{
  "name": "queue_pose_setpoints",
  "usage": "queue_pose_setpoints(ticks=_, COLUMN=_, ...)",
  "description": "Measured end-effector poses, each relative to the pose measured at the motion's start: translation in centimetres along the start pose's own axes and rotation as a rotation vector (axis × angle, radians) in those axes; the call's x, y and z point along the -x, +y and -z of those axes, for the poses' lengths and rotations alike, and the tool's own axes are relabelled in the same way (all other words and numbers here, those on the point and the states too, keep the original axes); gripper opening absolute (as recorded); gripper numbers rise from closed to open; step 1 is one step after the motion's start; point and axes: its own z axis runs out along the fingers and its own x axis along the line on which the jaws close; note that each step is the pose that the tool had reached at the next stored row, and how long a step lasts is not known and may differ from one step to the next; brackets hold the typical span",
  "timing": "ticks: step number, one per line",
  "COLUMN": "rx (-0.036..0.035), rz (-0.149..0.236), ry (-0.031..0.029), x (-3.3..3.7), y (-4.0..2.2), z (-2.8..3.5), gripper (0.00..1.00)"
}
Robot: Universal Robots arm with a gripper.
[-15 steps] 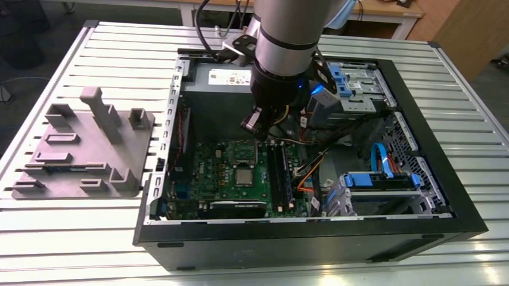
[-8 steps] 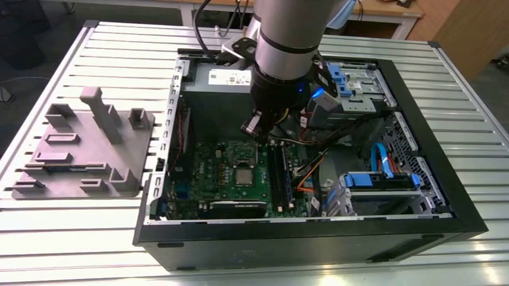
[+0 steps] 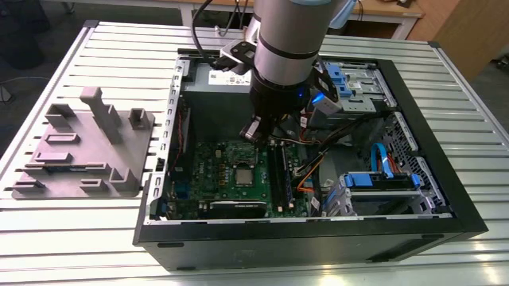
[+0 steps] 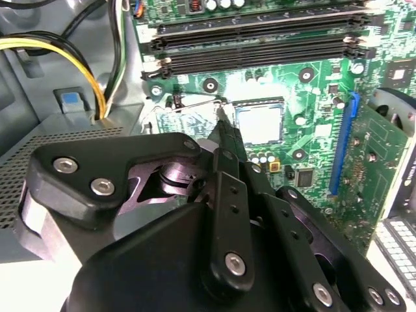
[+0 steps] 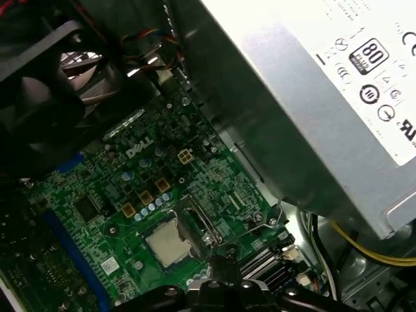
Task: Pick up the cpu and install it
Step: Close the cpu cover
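Looking down on a ribbed silver-grey metal table [image 3: 119, 47] bearing a large black open-sided computer case [image 3: 318, 244]. Just beside that case, toward the exterior view's left, on the same slats: a grey plastic tray with upright posts [image 3: 80, 161]. Reaching down into the case from above by way of a thick grey-and-black robot arm [image 3: 286, 47]. Inside the case, alongside a big grey metal box with a white label [image 5: 312, 97], and over a green rectangular motherboard [image 4: 312, 97] lying flat on the case floor. Poised low above that board with a black metal gripper [image 4: 221, 120], fingers brought together into one narrow tip, nothing visibly clamped between them. Seated flat in the board's socket, just beside that tip and apart from it: the cpu [image 4: 260, 123], a small square chip with a pale silver-grey metal top, plain to see in both wrist views. Nearest the tip: a thin bright wire lever [image 4: 195, 100] along the socket's edge. Touching it or not, cannot tell.
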Motion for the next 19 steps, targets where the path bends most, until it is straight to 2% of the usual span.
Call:
queue_pose_setpoints(ticks=3, rx=-0.0001, rz=0.001, ry=0.0001, x=-0.36, y=-0.20, z=0.01, gripper=0.10)
queue_pose_setpoints(ticks=4, rx=-0.0001, rz=0.003, ry=0.0002, x=-0.79, y=-0.47, z=0.01, gripper=0.10)
queue_pose_setpoints(ticks=19, rx=-0.0005, rz=0.003, ry=0.0000, x=-1.05, y=-0.48, z=0.00, gripper=0.10)
